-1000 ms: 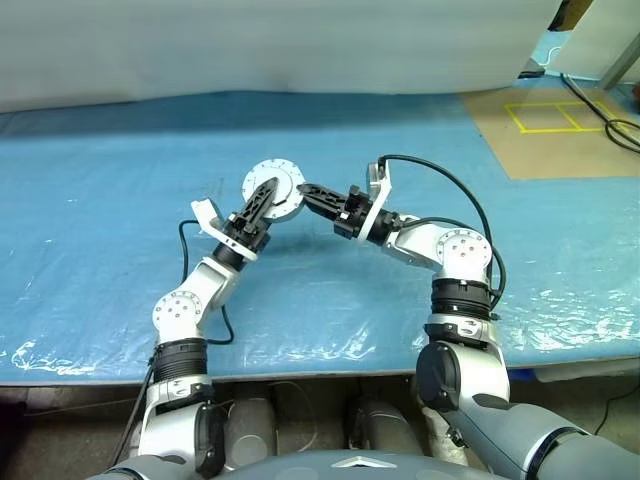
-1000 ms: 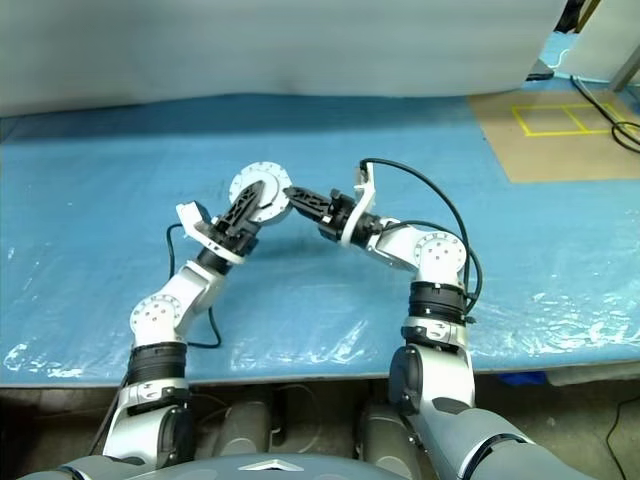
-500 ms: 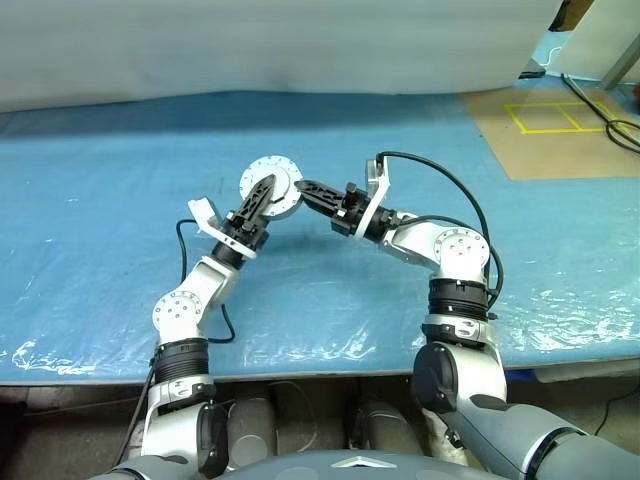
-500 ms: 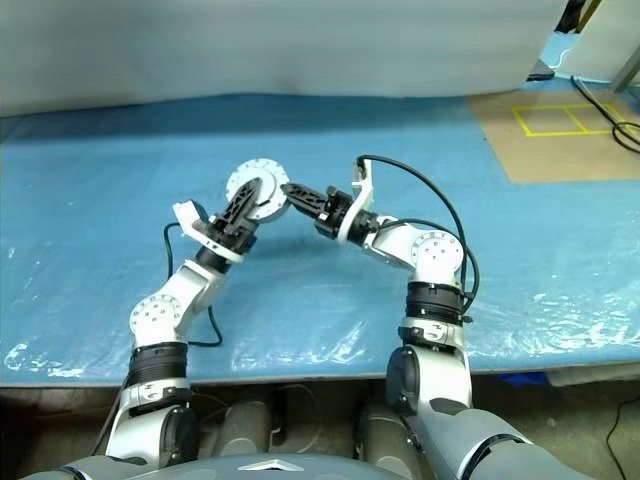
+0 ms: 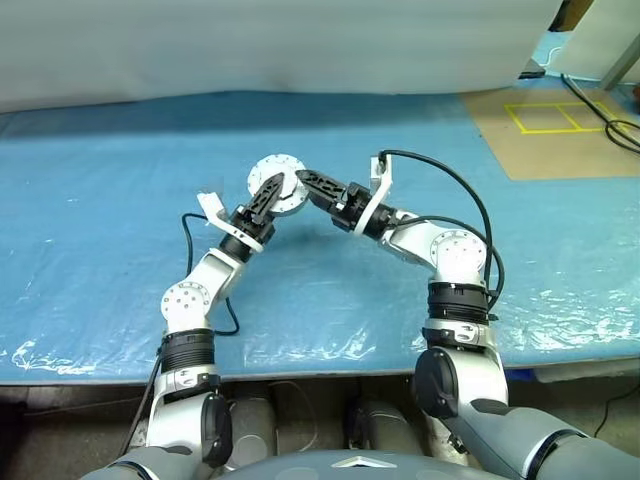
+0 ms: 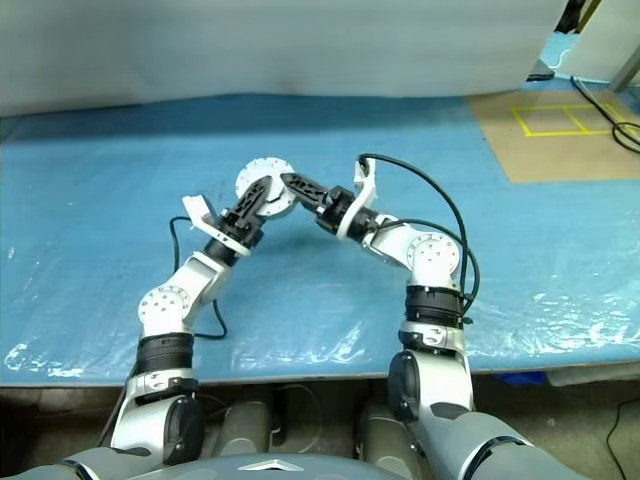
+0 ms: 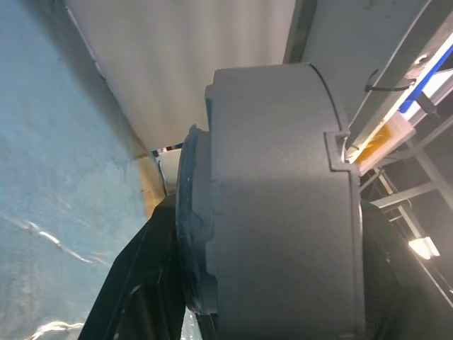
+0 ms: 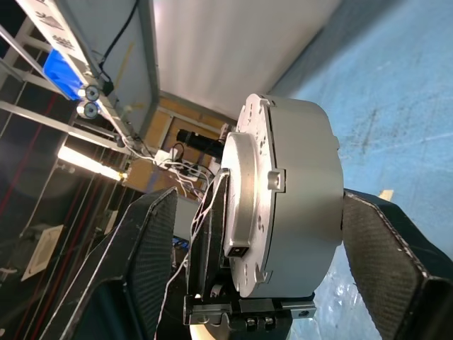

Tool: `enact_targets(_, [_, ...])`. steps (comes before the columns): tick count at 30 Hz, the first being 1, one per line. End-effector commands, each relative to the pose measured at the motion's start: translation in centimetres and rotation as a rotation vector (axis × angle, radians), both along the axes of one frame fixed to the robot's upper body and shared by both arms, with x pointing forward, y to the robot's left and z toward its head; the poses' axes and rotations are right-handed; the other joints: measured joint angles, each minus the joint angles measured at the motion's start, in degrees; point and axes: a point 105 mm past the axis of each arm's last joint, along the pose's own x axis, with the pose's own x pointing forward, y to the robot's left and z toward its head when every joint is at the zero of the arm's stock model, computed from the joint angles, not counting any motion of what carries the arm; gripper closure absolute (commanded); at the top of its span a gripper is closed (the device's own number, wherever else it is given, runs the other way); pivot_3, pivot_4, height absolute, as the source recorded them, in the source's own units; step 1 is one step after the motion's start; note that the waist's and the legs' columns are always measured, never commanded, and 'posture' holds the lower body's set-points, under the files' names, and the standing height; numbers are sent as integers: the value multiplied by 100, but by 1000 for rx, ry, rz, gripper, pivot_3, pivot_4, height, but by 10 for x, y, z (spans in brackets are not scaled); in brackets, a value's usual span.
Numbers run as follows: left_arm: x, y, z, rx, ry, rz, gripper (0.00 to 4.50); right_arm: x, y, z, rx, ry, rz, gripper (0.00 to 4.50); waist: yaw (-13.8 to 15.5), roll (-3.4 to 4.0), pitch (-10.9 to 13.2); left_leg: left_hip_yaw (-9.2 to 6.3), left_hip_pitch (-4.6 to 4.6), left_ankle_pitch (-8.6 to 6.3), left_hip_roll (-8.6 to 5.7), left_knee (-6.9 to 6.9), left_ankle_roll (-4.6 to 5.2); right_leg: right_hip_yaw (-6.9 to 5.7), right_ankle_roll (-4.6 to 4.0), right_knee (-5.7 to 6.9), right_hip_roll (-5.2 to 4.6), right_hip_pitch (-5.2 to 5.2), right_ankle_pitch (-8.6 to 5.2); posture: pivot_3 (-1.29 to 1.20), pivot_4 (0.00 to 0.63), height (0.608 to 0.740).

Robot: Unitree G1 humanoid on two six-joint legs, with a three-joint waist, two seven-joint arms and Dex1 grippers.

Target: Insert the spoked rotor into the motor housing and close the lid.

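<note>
The left gripper clamps its jaws on the round grey metal motor housing above the blue table; at 3 o'clock, the right gripper straddles it, jaws wide.

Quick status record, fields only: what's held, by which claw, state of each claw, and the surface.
held item: motor housing, raised off the table
holder: left claw, fingers clamped on the housing
right claw: open, fingers either side of the housing, not gripping
lid: seated on the housing, cannot tell how firmly
surface: blue-covered table
</note>
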Motion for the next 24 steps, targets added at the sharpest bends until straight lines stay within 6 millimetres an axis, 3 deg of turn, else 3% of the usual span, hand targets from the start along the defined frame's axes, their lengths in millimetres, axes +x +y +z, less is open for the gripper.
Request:
enact_targets(1, [5,4,27,-20,-87,36,2035,-7,10,18,40,-45,66,1071,0,0,0,0,-1,0,0,0,0,0,0,0,0,-1,0,0,150,740])
enact_targets(7, [19,41,45,2,-159,272,2035,-3,5,16,-49,-114,13,1071,-9,0,0,-4,0,0,1,2,0,-1,0,0,0,1,0,0,150,740])
enact_targets(12, [21,68,58,3,-178,378,2035,-8,-2,29,-89,-275,-13,1071,5,-1,1,-14,-11,0,-1,4,0,-11,0,-2,0,-1,0,0,150,740])
enact_targets(16, [24,85,46,156,-155,485,2035,-22,3,26,-276,-469,25,1071,17,-2,1,-31,-18,0,-4,6,0,-20,1,-6,0,3,0,0,150,740])
enact_targets(20, [23,107,31,228,-106,558,2035,-29,8,14,-592,-750,44,1071,18,-3,2,-45,-20,0,-2,18,0,-29,7,-3,1,8,3,0,150,740])
enact_targets(24, [24,134,13,245,-18,629,2035,-27,2,15,-657,-833,39,1071,2,-5,3,-53,-18,0,-3,28,0,-30,14,0,1,17,6,0,150,740])
